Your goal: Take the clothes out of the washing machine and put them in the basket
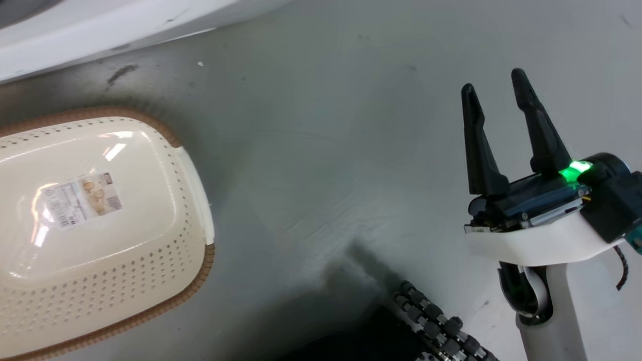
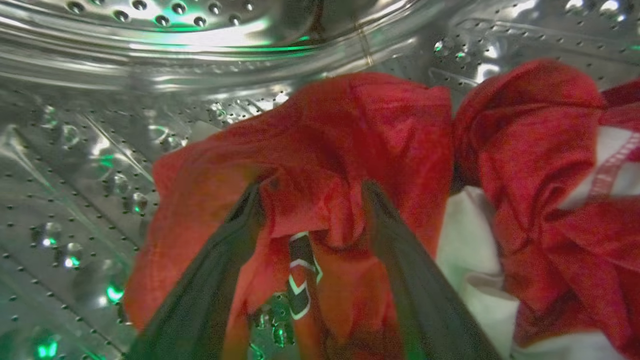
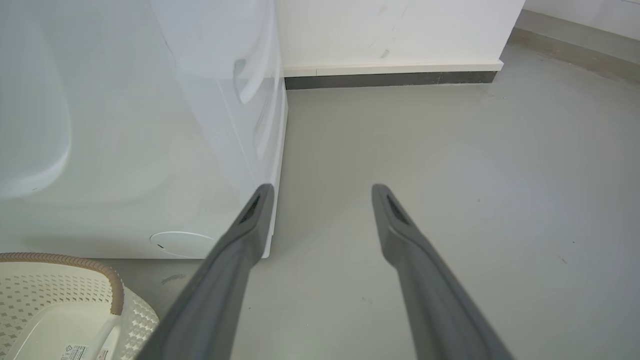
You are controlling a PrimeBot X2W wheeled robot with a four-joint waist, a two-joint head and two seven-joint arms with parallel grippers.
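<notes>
Step in hand, by my read: the grab inside the drum, likely an early one, since no red shows in the basket.

Left gripper (image 2: 314,196) is in the washing machine (image 3: 150,150), jaws spread and not yet clenched. A fold of the red garment (image 2: 350,125) is bunched between the two fingers (a dark strip with white edging hangs lower in the gap). The cloth seems to press on both inner faces and its bulk rises past the tips, so the jaws straddle it, not beside it.

Just right of that lies a second garment (image 2: 530,140), red over white fabric and touching the first. The perforated steel drum (image 2: 75,175) curves behind and to the left.

Next move calls for closing on the fold. Then draw straight back through the porthole and watch that the neighbour doesn't drag along.

Out in the room, the right gripper (image 1: 494,82) hovers over the grey floor (image 1: 326,150), jaws released and holding nothing. It is well apart from the basket (image 1: 200,271). The basket sits on the floor near the machine's foot, bottom label (image 1: 85,199) uncovered.
</notes>
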